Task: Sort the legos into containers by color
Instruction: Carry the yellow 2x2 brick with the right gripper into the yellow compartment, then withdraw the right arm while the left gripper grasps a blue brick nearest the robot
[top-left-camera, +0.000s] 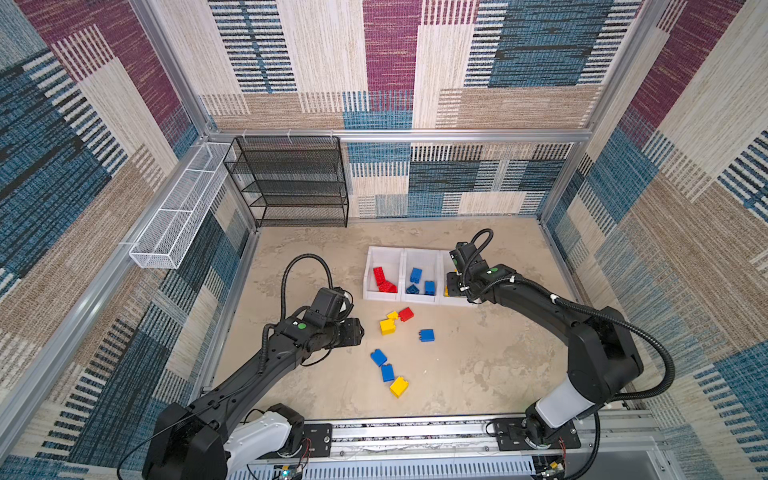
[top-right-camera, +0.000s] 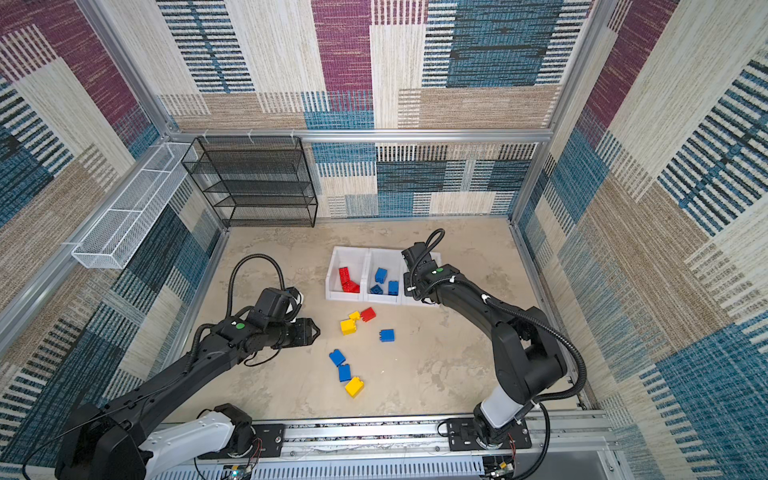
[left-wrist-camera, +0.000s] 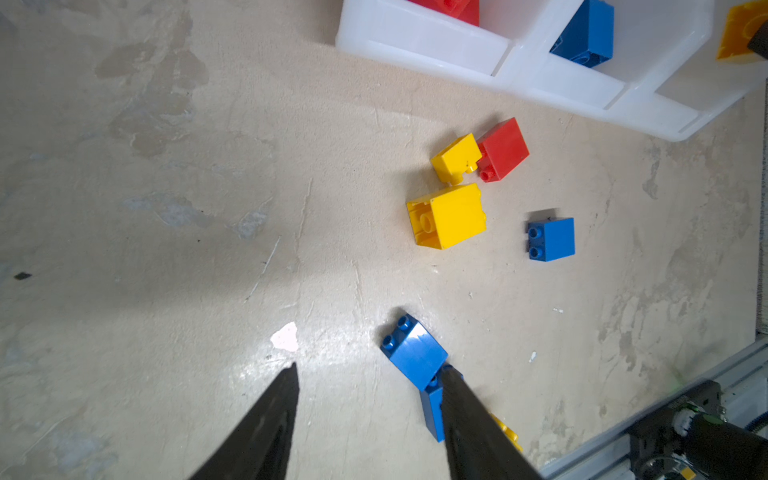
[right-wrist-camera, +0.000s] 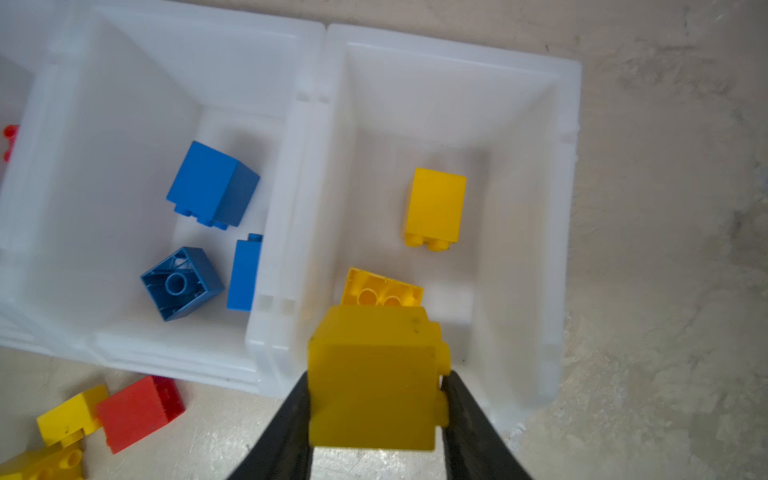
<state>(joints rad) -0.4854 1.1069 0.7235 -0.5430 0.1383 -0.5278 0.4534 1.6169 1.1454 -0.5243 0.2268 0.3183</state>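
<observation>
A yellow lego (right-wrist-camera: 374, 365) is being pinched by the right gripper (right-wrist-camera: 376, 384) over the front lip of the rightmost container (right-wrist-camera: 569, 166), seemingly without touching it. The left gripper (top-left-camera: 360, 332) is being held empty, fingers (left-wrist-camera: 270, 424) spread, with loose legos (top-left-camera: 387, 327) lying on the table (top-left-camera: 478, 374) at its 3 to 5 o'clock.

Containers (top-left-camera: 384, 250): three, plain white. One colour per bin: red bricks (top-left-camera: 382, 281), blue bricks (top-left-camera: 416, 275), yellow bricks (right-wrist-camera: 436, 203). Held brick (right-wrist-camera: 374, 374): yellow, between black fingers (right-wrist-camera: 289, 428). On table (top-left-camera: 478, 365): loose yellow bricks (top-left-camera: 387, 327), three; loose red brick (top-left-camera: 406, 313), one; loose blue bricks (top-left-camera: 427, 335), three. Table surface: beige, mottled with grey-brown blotches. Walls (top-left-camera: 390, 50): woven patchwork of blue, maroon, cream, tan blocks, many striped. Shelf rack (top-left-camera: 291, 183): black mesh. Basket (top-left-camera: 166, 232): white wire mesh. Arms (top-left-camera: 249, 372): black, white base segments, green wrist dot.
</observation>
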